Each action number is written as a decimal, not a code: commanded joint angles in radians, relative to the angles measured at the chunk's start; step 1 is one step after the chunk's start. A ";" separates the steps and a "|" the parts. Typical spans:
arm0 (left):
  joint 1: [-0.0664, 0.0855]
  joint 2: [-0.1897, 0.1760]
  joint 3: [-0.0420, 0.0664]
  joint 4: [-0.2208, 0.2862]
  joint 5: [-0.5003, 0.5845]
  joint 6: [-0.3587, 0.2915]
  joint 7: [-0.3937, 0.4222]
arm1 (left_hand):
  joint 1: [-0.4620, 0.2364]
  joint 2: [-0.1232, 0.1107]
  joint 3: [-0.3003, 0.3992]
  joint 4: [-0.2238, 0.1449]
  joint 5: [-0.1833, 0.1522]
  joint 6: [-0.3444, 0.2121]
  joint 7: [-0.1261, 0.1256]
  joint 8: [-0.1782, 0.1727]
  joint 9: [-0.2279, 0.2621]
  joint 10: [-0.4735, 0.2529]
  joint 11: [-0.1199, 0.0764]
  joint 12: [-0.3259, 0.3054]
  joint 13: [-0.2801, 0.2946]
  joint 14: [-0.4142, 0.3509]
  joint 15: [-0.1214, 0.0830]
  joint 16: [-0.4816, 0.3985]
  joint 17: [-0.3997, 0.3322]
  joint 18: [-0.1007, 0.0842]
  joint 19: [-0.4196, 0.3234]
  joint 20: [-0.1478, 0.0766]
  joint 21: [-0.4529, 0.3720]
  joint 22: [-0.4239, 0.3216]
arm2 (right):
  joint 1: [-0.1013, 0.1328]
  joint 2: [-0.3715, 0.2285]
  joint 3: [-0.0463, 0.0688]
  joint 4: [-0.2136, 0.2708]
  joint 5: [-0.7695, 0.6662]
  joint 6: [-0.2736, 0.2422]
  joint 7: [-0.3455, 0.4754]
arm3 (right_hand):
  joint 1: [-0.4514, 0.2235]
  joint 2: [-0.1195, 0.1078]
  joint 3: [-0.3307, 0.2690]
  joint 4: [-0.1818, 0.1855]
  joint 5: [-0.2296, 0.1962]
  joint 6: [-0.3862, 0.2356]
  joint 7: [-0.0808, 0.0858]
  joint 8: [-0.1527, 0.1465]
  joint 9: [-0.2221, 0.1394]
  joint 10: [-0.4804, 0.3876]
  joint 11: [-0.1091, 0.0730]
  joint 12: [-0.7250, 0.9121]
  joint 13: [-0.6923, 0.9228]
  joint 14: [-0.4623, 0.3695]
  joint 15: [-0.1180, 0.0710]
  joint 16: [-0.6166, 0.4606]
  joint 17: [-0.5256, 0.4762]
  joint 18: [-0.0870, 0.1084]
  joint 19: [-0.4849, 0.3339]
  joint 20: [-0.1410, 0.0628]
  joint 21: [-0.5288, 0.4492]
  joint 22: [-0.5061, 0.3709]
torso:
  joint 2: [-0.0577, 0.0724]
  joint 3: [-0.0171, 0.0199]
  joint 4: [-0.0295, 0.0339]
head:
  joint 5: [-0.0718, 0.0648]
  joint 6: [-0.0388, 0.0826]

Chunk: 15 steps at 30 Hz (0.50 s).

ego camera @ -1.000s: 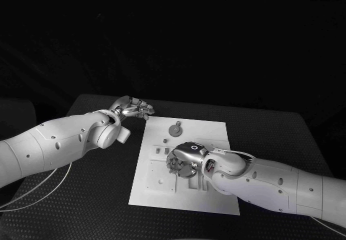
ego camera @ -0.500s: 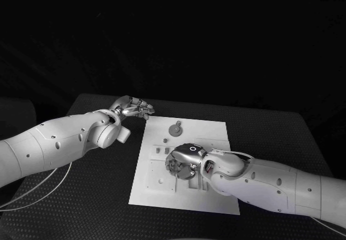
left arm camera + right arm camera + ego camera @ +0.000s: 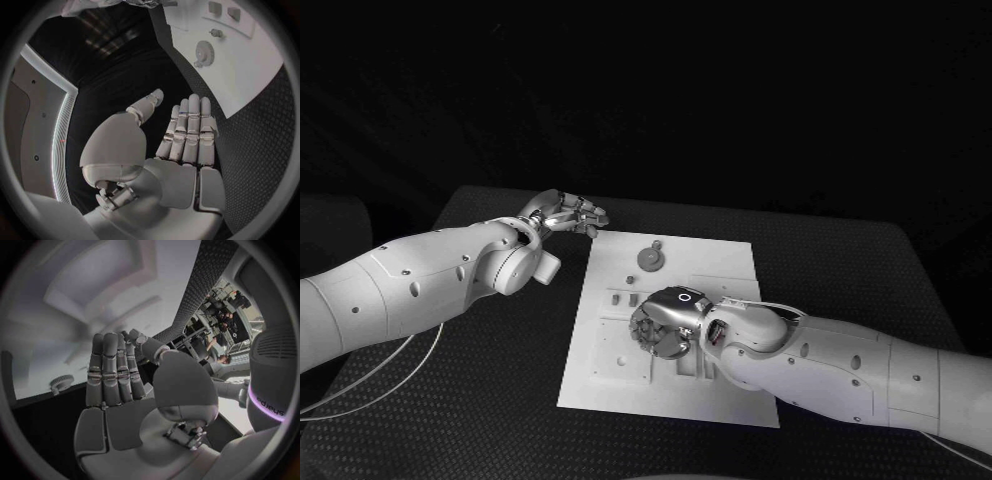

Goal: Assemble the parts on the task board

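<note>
While the right hand [image 3: 664,325] hovers, fingers curled closed, mid-frame over the task board [image 3: 718,262], the left hand [image 3: 568,215], empty, waits upper left.

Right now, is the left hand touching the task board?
Apart. In the left wrist view the left hand is flat and open over black table, with a strip of bare mat between its fingertips and the task board edge.

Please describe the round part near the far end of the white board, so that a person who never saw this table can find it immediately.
Start from the white task board in the middle of the black table. Look at its far end, beyond the right hand that is over the board's middle. There lies a round, gear-like part; the other parts beside it are small and blocky, and it alone is a disc.
</note>
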 commanded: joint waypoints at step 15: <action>0.003 -0.002 0.001 0.003 0.005 0.007 0.009 | -0.006 -0.005 0.000 0.007 -0.004 -0.008 -0.002 -0.002 0.000 -0.010 0.001 0.001 -0.002 0.007 0.000 -0.006 0.002 -0.005 0.006 0.001 -0.002 -0.002 | -0.005 -0.005 -0.005 -0.017 0.046 -0.053 0.021 | -0.052 -0.047 -0.024 0.000 0.001 -0.090 0.041 -0.047 -0.021 -0.022 0.008 -0.027 -0.004 0.005 0.009 0.003 0.002 0.014 0.002 -0.001 -0.005 0.007 | 0.000 -0.0003 -0.0007 | 0.000 0.001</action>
